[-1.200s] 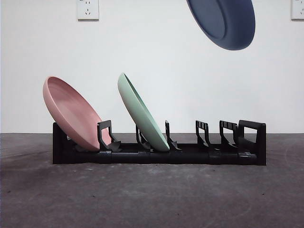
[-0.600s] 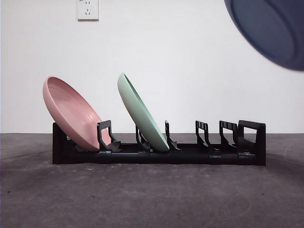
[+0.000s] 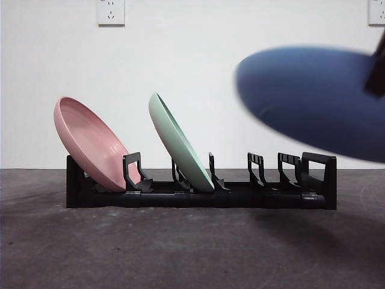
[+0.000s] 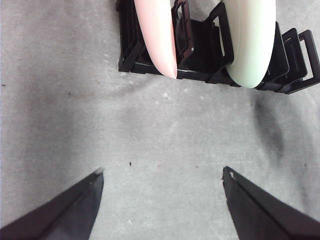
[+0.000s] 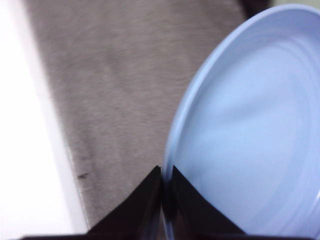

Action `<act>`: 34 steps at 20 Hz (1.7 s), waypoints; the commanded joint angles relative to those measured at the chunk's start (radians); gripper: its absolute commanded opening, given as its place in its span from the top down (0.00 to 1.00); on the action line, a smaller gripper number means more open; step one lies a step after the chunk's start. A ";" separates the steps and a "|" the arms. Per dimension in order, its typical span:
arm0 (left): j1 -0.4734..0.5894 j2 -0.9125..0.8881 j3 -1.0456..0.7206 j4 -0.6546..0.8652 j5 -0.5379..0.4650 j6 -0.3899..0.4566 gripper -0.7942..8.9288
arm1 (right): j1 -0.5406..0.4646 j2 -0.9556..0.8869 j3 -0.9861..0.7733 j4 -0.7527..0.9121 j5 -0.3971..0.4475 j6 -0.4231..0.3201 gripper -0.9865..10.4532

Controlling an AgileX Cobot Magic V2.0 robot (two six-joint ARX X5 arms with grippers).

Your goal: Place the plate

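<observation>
The right end effector [image 5: 162, 200] is clamped on the rim of the blue plate [image 3: 313, 99], with its two jaws pressed together on the thin edge, and it carries the plate in the air over the counter in front of the black rack [image 3: 201, 195]. The plate is not in any slot yet; in the front view it looks blurred and lies almost flat, with its lower edge nearer the camera than the rack. The pink plate [image 3: 90, 141] and the green plate [image 3: 180, 144] stand tilted in slots well apart from this end effector. The left end effector [image 4: 160, 182] hangs with its jaws wide apart and empty over the grey counter [image 4: 175, 130], near the side of the rack where those two plates stand. The main risk seems to be the angle: if the plate comes down on the rack as flat as it is now, its edge will probably hit the tops of the dividers and not slide between them, and the light rack could be pushed or tipped. The grip holds only a small part of the rim, so the plate may also turn in the jaws during a quick move. If it is let go too high, it could fall against the green plate.
</observation>
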 commanded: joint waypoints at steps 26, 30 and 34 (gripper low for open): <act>-0.002 0.006 0.019 0.026 0.005 0.000 0.53 | 0.020 0.701 0.016 0.600 0.011 -0.307 0.88; -0.002 0.006 0.019 0.025 0.005 0.000 0.53 | 0.023 0.700 0.018 0.595 0.028 -0.288 0.67; -0.002 0.006 0.019 0.030 0.005 0.007 0.53 | 0.058 0.662 0.109 0.412 0.041 -0.117 0.66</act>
